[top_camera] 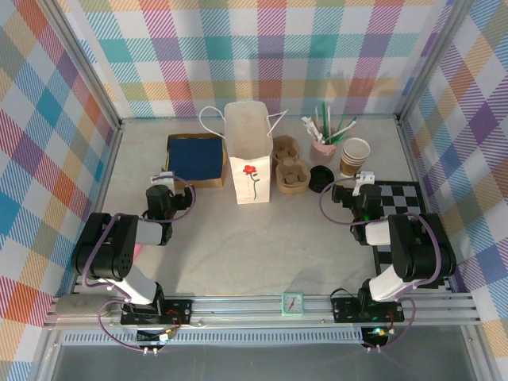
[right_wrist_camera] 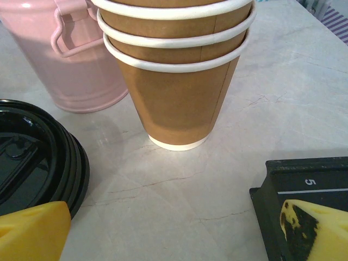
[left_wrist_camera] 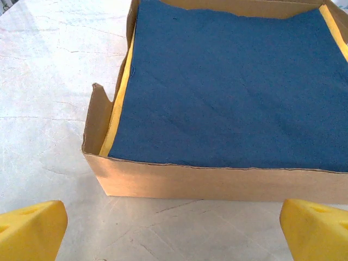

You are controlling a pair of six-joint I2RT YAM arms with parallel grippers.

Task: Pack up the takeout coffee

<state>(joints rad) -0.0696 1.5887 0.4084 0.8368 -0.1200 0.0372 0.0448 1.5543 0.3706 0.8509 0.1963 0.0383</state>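
Arms (top_camera: 119,246) folded, left fingers (left_wrist_camera: 32,228) wide at box (left_wrist_camera: 217,182), right fingers (right_wrist_camera: 32,231) near likely coffee (right_wrist_camera: 32,157)

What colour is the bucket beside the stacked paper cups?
Pink; the bucket shows best in the right wrist view.

- Your overhead view sits high behind the arm bases (top_camera: 147,308) and looks down and forward over the whole table (top_camera: 238,254).
- Your left wrist view rides low and close, looking past the left end effector (left_wrist_camera: 174,234) at the cardboard box (left_wrist_camera: 217,182) of blue napkins.
- Your right wrist view sits equally low behind the right end effector (right_wrist_camera: 174,234), nearly against the stack of brown cups (right_wrist_camera: 179,92) beside the pink bucket (right_wrist_camera: 76,60).
- The overhead view shares that box at left rear, and the cups and bucket at right rear.
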